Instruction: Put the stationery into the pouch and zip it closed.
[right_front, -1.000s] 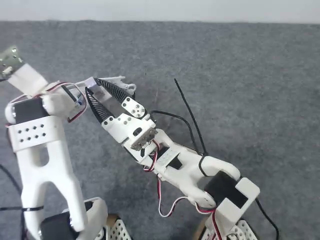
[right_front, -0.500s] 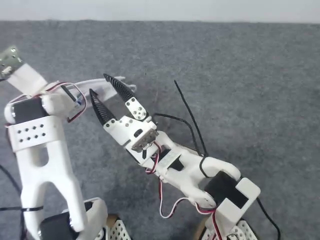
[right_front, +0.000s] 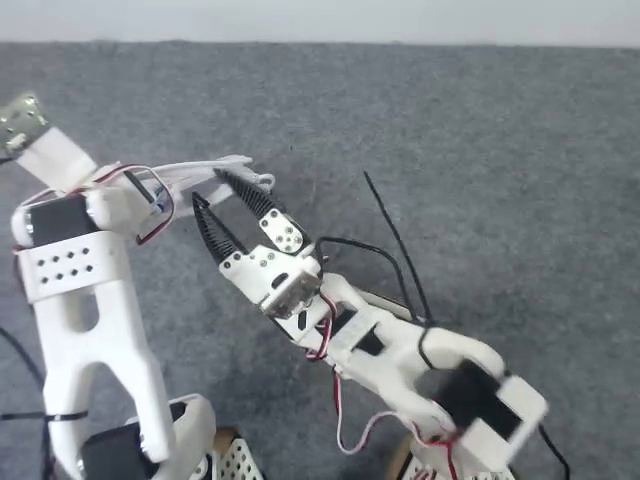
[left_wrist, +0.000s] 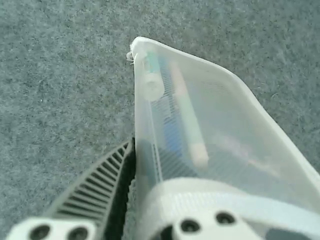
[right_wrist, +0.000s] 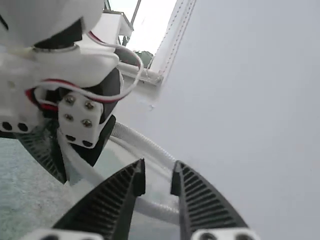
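Translucent white pouch, clamped at its near end in the left gripper and raised off the table, far corner pointing away. Visible through the wall, lying lengthwise side by side: pale green pen, blue-barrelled item, clear capped tube up at the far corner. Zip state hard to tell.

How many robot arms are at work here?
2. The left arm stands at the high view's left, gripping the pouch. The right arm stretches in from the lower right, its gripper open beside the pouch.
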